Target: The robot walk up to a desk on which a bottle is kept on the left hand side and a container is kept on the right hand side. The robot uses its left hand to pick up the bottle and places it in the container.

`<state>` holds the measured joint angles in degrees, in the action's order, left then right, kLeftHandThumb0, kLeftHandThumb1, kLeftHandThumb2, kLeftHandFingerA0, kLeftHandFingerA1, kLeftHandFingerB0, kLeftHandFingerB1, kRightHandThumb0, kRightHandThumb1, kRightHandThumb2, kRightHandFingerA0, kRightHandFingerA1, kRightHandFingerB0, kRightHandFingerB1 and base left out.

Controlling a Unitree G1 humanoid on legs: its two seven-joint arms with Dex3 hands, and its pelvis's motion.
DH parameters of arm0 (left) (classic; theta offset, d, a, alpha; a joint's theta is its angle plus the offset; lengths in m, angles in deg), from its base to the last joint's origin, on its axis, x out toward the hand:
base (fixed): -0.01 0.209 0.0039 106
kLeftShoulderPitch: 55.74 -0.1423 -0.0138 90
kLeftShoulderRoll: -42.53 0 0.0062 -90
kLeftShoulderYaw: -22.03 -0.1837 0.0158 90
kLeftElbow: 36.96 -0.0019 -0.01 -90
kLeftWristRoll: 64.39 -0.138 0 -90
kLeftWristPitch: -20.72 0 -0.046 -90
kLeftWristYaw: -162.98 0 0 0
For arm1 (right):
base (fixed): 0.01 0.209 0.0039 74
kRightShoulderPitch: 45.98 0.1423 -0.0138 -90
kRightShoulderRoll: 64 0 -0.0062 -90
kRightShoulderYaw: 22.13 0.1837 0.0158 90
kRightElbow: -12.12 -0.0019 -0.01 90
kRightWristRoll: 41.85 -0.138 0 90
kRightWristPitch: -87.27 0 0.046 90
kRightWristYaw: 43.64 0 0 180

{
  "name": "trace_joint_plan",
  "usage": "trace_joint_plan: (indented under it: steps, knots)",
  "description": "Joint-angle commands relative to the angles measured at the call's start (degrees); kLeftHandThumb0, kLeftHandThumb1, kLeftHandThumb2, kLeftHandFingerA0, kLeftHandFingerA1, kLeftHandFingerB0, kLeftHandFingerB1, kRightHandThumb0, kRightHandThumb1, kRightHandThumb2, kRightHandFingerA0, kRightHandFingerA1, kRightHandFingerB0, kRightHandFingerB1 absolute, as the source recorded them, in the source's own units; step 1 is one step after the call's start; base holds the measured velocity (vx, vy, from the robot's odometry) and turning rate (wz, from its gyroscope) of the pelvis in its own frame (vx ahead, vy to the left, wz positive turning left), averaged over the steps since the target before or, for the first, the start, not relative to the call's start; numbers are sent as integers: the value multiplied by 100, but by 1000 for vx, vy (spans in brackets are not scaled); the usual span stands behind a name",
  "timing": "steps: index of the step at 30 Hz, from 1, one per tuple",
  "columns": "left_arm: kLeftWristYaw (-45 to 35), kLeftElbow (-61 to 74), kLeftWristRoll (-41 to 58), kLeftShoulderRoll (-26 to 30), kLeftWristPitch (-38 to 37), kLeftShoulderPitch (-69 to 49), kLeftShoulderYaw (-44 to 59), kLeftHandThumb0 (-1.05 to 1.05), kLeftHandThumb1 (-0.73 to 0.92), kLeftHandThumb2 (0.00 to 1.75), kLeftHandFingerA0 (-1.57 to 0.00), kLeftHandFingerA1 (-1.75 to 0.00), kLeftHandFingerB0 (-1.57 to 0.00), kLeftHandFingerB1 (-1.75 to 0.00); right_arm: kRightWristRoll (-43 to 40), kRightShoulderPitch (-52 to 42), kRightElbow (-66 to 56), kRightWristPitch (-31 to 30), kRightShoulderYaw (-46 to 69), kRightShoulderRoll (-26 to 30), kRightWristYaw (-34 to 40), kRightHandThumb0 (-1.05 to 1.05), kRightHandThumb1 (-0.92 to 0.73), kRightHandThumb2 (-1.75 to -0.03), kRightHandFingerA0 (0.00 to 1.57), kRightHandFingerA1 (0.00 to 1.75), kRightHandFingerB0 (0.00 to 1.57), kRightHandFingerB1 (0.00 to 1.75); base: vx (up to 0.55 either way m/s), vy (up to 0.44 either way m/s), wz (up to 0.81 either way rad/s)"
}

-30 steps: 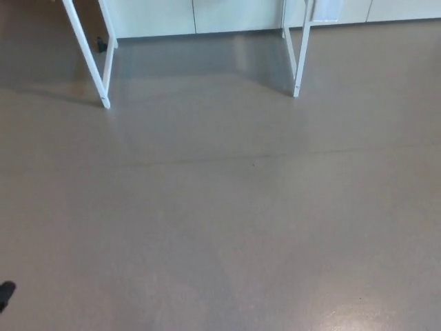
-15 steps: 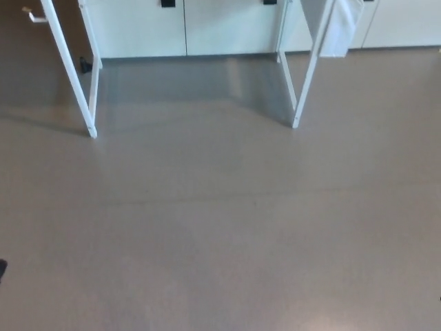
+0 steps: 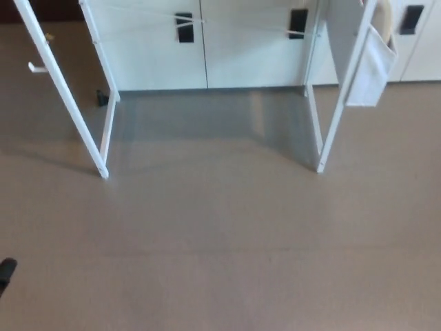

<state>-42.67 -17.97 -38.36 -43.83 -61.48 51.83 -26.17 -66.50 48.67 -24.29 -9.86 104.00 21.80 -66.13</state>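
Two desk legs (image 3: 103, 138) visible | desktop cropped | left hand (image 3: 5, 271) sliver, grip unclear

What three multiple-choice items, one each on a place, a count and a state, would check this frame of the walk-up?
1. Where does the white pouch hang?
A. on the right desk leg
B. on the left desk leg
C. on the floor

2. How many black handles show on the cabinets behind?
A. one
B. three
C. five

3. What is the state of the bottle and container?
A. both on the floor
B. bottle held
C. neither in view

Answers: 1 A, it hangs beside the right desk leg; 2 B, three dark handles show along the top; 3 C, only desk legs, floor and cabinets show.
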Motion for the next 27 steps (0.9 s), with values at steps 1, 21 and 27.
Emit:
trace_joint_plan:
  steps: [1,21,27]
  knots:
    - [-39,-48,67,64,21,-97,-81,-83,2,151,-23,-37,-19,-36,-79,-163,27,111,-46,38,-40,-55,-38,-53,50,50,44,42,386,-22,-18]
    - [-168,-12,-80,71,-79,-262,-454,-23,6,99,-10,-53,-9,-53,-208,-526,-4,212,-88,2,-289,-54,-30,-70,41,56,32,49,472,92,-13]
    - [-360,32,-388,59,-75,-741,-975,-20,2,97,-10,-53,-9,-53,-36,-1038,-51,335,-275,2,-386,-52,-29,-67,35,53,30,46,500,22,17]
